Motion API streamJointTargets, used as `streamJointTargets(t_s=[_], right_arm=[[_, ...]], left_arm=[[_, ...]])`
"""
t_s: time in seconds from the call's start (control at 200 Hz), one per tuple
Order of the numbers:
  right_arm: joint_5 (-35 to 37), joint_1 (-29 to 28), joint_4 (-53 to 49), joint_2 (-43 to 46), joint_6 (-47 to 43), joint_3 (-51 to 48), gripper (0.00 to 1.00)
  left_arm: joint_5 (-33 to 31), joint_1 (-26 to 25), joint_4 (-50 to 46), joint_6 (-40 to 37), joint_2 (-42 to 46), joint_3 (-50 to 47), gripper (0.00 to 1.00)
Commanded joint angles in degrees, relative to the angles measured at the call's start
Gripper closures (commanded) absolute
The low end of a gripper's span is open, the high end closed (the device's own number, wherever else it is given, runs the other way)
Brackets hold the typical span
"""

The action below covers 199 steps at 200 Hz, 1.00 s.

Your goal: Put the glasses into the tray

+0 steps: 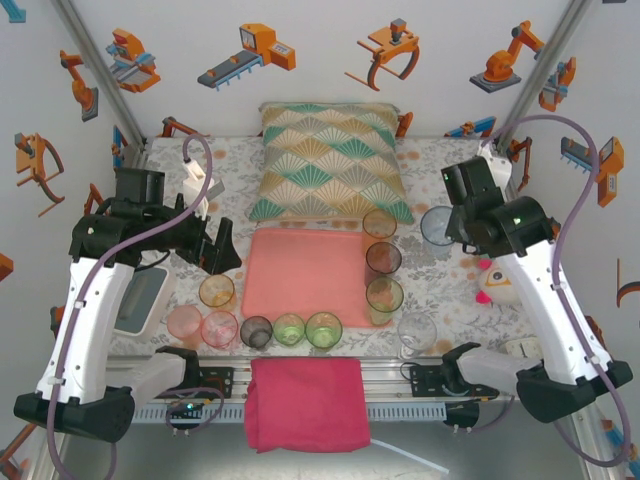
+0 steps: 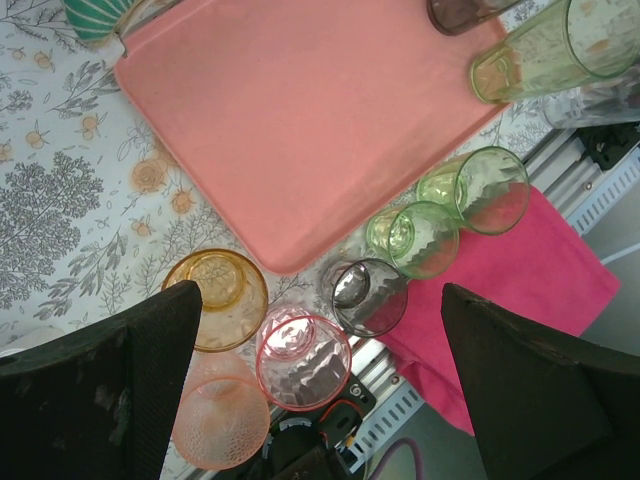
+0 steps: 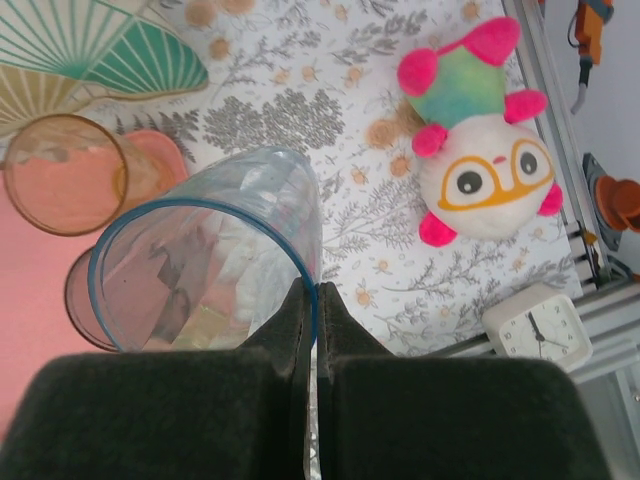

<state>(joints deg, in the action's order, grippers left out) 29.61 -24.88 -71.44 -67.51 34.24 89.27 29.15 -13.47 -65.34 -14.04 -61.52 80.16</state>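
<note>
The salmon-pink tray [image 1: 300,272] lies mid-table. An amber glass [image 1: 380,222], a smoky one [image 1: 383,258] and a green one [image 1: 384,296] stand along its right edge. In front of it stand two green glasses [image 1: 323,329], a grey glass [image 1: 256,331], a pink glass [image 1: 219,328], a peach glass [image 1: 184,322] and an amber glass [image 1: 216,291]. A clear glass [image 1: 417,333] stands at the front right. My left gripper [image 2: 320,292] hangs open near the tray's left edge. My right gripper [image 3: 314,290] is shut on the rim of a blue glass [image 3: 210,265], held right of the tray.
A fan-patterned cushion [image 1: 330,160] lies behind the tray. A magenta folded cloth [image 1: 307,402] hangs over the front rail. A plush toy [image 3: 480,160] and a small white clock [image 3: 537,325] sit at the right. A white device [image 1: 140,300] sits at the left.
</note>
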Motion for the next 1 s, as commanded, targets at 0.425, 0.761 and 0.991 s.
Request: streamJointTargets(t_s=[0.425,0.761,0.991], right_arm=[[-6.27,-0.58,4.59,-9.76,-6.78,14.22,1.0],[-6.68,-4.97,4.69,-16.75,-8.53,21.65,1.0],[-5.76,-10.89,3.94,-22.29,-8.84,28.53,1.0]], left_arm=[[-2.95,-0.03,1.18,2.54,0.8,2.02,0.03],[-3.11,0.55,1.25,2.8,1.47,1.79,0.03],[-2.86,0.91,1.24,2.94,2.08,1.67,0.03]])
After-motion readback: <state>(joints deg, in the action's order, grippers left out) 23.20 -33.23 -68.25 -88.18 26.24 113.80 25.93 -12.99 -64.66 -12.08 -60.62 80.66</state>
